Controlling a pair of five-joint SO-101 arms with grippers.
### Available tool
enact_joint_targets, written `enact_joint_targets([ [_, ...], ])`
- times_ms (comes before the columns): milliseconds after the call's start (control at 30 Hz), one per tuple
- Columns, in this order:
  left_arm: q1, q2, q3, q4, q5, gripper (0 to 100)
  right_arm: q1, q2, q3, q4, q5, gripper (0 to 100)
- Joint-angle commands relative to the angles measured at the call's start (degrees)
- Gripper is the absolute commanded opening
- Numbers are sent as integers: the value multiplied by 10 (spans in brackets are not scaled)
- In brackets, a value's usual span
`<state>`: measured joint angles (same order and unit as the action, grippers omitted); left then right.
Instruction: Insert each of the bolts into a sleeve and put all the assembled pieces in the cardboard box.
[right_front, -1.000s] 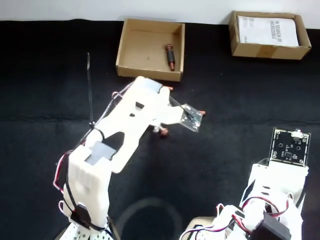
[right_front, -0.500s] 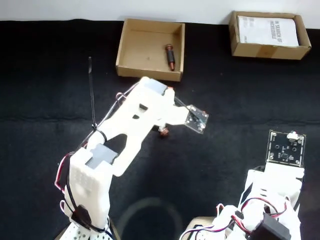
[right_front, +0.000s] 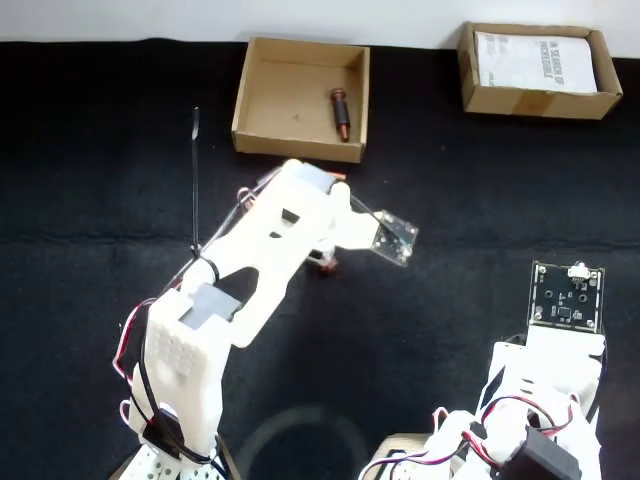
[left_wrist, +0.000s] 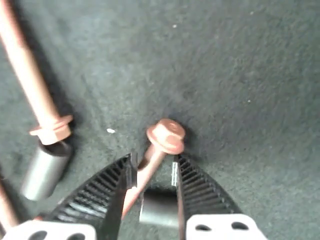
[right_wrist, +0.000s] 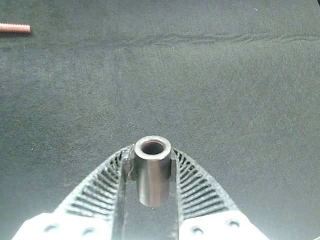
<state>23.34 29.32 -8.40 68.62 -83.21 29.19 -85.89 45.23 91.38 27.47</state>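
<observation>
High view: the cardboard box (right_front: 262, 98) stands at the far edge of the bench (right_front: 480, 200), about midway along, with one assembled piece (right_front: 341, 113) inside against its right wall. A second box (right_front: 535, 72) holding a sheet sits at the far right corner. The left arm reaches to mid-bench, and a bolt (right_front: 327, 263) shows just below its wrist. The right arm is drawn back at the near right corner. Left wrist view: the left gripper (left_wrist: 152, 162) has its jaws part open to either side of the bolt's shank just behind the head, with a gap visible, so it does not look clamped. A loose sleeve (left_wrist: 159, 209) lies beneath. Nearby, a second bolt (left_wrist: 31, 80) lies with its head beside another sleeve (left_wrist: 45, 170). Right wrist view: the right gripper (right_wrist: 151, 152) grips a held sleeve (right_wrist: 152, 175), bore end outward, above the bench. Assessment: the step in hand is picking up this bolt. Next, the jaws must close firmly, lift, and line the threaded tip up with the held sleeve's bore.
</observation>
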Motion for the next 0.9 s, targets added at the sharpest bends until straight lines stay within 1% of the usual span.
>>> enact_joint_targets([
  [0,-13,-3,-10,-3,-80,133,0,-2,0,0,7,9],
  [200,-9,1,-7,-4,-80,133,0,-2,4,-2,5,9],
  [300,-8,32,-11,-4,-80,130,0,-2,4,-3,5,9],
  [367,-8,55,-12,-4,-81,95,0,-2,4,-3,5,9],
  [433,-7,69,-12,-4,-81,19,0,-2,4,-3,6,9],
  [467,-7,73,-14,-4,-81,2,0,-2,4,-3,6,9],
  [500,-7,73,-20,-3,-80,16,0,-2,4,-3,7,9],
  [733,-7,65,-38,4,-74,8,0,-2,6,-24,4,9],
  [767,-7,54,-47,18,-63,8,0,-2,6,-28,4,9],
  [867,-7,12,-80,75,3,8,-4,-1,6,-31,4,9],
])
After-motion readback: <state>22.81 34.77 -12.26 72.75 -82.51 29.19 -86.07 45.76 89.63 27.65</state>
